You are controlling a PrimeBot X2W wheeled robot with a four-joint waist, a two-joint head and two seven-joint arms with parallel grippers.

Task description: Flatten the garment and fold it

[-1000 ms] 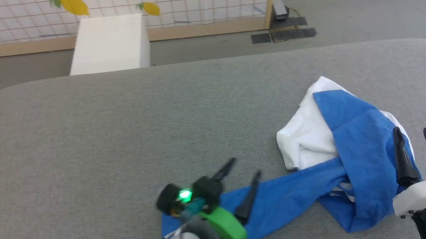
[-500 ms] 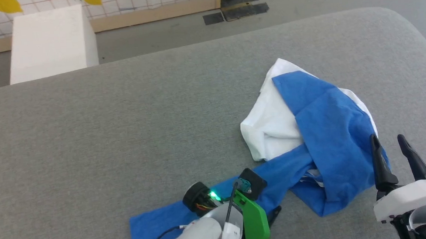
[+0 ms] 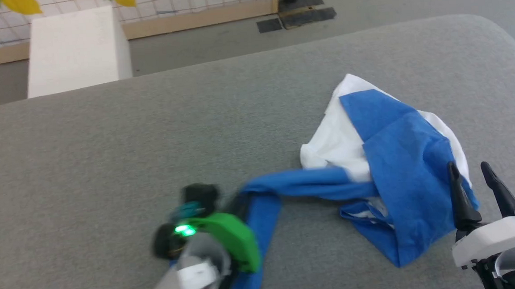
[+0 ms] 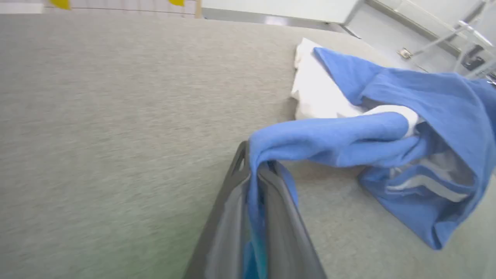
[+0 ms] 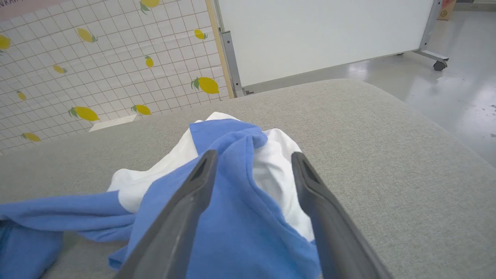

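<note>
Garment (image 3: 401, 162), white w/ blue sleeves, lies crumpled at right of grey worktop (image 3: 106, 149). Left pincer (image 4: 254, 162) pinches one blue sleeve (image 4: 329, 135), held lifted, prob. to draw it flat. Right pincer (image 3: 468, 165) is spread beside the heap, ready to grab.

Test lab, lemon-print partition (image 5: 97, 58) (wheeled whiteboard (image 5: 321, 35))

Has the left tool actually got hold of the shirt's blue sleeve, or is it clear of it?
Touching. The left wrist view shows the left tool shut, with the blue sleeve of the shirt pinched in its tips.
</note>
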